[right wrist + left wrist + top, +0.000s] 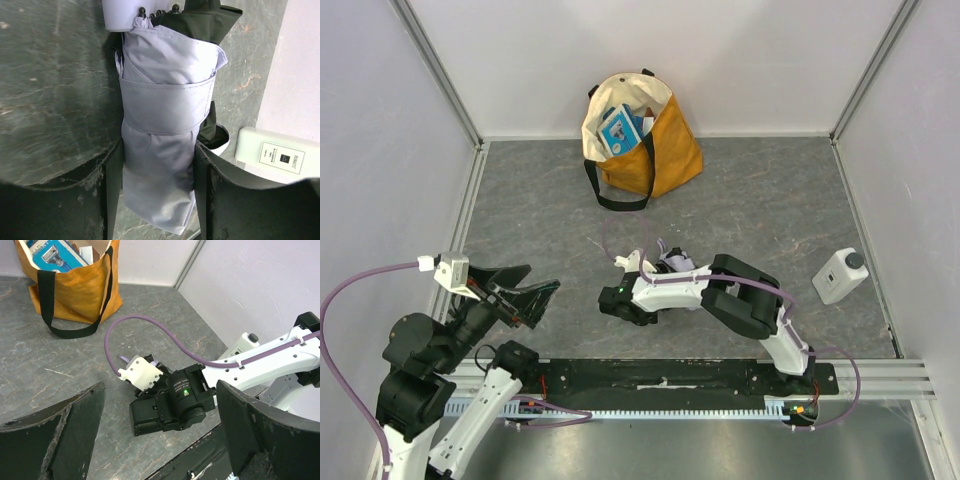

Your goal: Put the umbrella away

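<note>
You have one umbrella [165, 100], folded, mid-table, clamped in your right gripper [157, 170]; your left gripper [160, 395] gapes wide, empty. One tote bag [665, 150] behind, one bottle [840, 275], possibly lotion, rightward

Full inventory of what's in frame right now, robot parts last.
umbrella: 1, pale lavender-white with some black, folded and strapped, near the table's centre, between the right gripper's fingers
tote bag: 1, mustard and cream with black handles, far centre by the back wall
blue packet: 1, blue, sticking out of the tote bag
bottle: 1, white with a dark cap, right side of the table
table: 1, grey marbled
purple cables: one on each arm
left gripper: 1, black fingers, open, empty, near left
right gripper: 1, black fingers, shut on the umbrella
</note>
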